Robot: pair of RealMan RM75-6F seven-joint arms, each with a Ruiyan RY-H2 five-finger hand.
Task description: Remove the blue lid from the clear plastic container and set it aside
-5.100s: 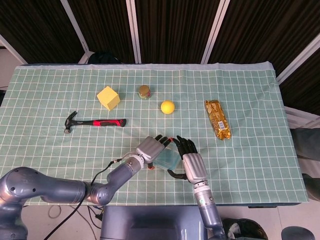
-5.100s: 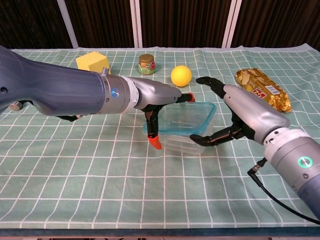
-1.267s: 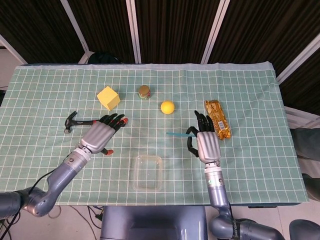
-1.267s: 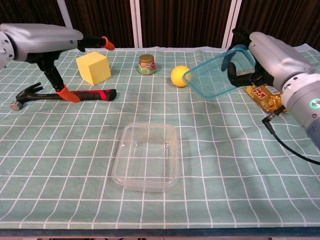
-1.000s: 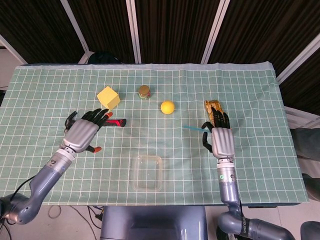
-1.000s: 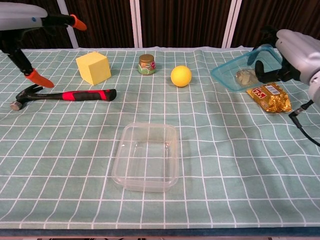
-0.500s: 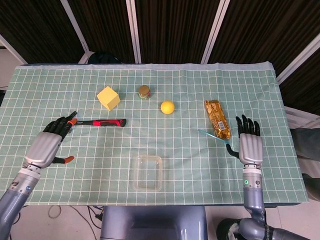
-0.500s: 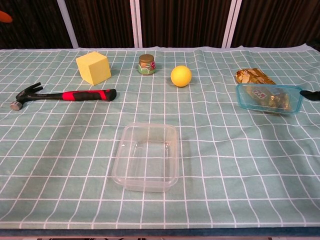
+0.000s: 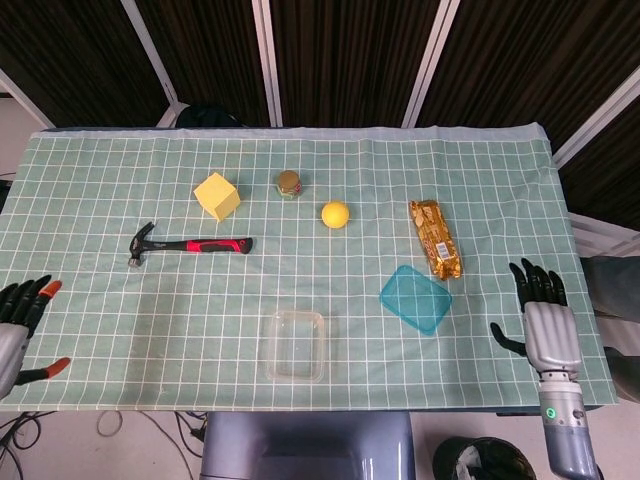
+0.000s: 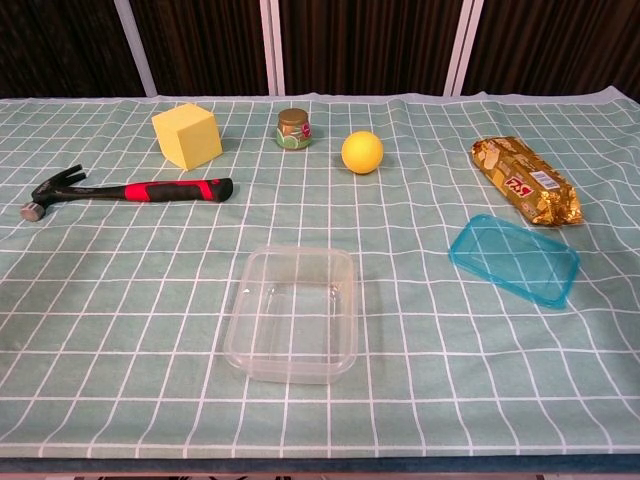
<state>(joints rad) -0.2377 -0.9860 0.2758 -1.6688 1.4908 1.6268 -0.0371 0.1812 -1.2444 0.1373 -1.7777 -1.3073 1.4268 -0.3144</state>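
We take the clear plastic container [image 10: 293, 314] as our landmark: it sits uncovered near the front edge of the table [image 9: 120, 180]. The blue lid [image 10: 514, 259] lies flat on the checked cloth to the container's right, apart from it and just in front of the gold snack packet [image 10: 525, 180]. Behind the container we see the yellow ball [image 10: 362, 152] and a small jar [image 10: 293, 128]; behind and to its left lie the hammer [image 10: 130, 191] and the yellow cube [image 10: 187, 134]. Our left hand [image 9: 14, 330] hovers far left of the container, fingers spread and holding nothing. Our right hand [image 9: 546, 328] hovers far to its right, fingers likewise apart and empty.
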